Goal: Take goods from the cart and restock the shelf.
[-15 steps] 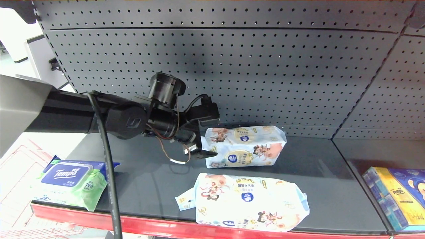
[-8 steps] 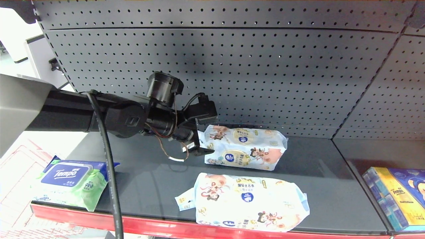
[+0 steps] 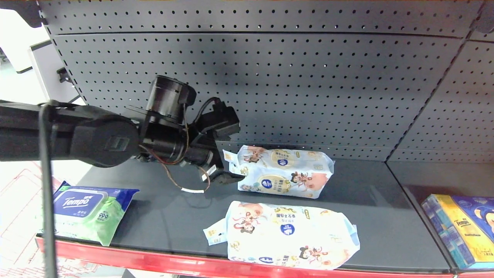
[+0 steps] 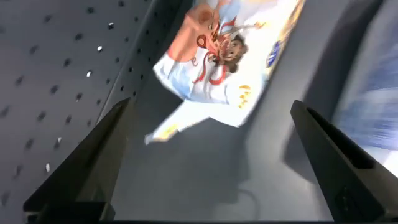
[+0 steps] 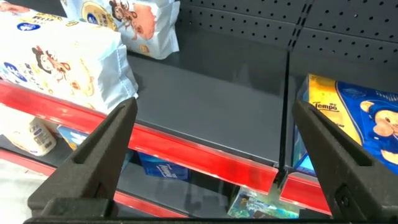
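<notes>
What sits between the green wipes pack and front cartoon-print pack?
Nothing; head view shows bare shelf between the green wipes pack and the front cartoon-print pack.

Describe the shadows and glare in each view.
Head view: the left claw and its arm throw a soft shadow on the shelf deck, which carries a dull sheen; left wrist view: the tissue pack casts a dark shadow on the deck; right wrist view: the red shelf edge shows faint glare.
</notes>
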You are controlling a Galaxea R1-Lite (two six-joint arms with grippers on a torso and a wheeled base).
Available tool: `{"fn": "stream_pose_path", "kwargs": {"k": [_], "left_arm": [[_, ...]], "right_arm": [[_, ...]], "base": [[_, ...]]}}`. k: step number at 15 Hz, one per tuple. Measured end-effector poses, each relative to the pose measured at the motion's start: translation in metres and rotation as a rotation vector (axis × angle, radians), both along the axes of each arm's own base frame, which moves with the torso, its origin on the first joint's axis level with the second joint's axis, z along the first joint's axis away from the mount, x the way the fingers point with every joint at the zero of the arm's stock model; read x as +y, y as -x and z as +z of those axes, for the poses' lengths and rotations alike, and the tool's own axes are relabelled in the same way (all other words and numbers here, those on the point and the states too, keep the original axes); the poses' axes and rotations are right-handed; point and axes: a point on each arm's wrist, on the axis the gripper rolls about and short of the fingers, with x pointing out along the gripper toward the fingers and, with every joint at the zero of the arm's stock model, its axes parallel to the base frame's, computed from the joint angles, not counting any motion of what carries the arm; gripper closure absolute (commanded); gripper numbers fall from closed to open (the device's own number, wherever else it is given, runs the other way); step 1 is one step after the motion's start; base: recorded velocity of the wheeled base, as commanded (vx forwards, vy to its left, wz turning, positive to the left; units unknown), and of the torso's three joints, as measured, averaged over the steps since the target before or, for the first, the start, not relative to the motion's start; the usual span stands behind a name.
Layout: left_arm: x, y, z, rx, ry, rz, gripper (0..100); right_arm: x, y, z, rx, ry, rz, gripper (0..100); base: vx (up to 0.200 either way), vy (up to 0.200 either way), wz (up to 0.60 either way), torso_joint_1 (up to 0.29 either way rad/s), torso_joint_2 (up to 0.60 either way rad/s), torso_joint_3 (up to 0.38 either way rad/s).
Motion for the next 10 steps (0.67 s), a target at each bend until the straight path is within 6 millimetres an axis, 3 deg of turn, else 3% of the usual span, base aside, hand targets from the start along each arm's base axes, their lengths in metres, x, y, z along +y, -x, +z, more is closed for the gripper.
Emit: {"fn": "stream_pose_path", "kwargs": {"k": [5, 10], "left_arm": [[0.04, 0.058, 0.026, 0.042, 0.139, 0.15, 0], [0.094, 0.131, 0.02, 0.08, 0.327, 0.448, 0]], "right_arm": [[-0.002, -0.015, 0.027, 0.076, -0.021, -0.006, 0], [-0.006, -0.032, 0.039, 0.142, -0.026, -0.1, 0]], "base": [[0.0, 0.0, 0.0, 0.0, 0.0, 0.0], [0.0, 0.0, 0.0, 0.0, 0.0, 0.0]]}}
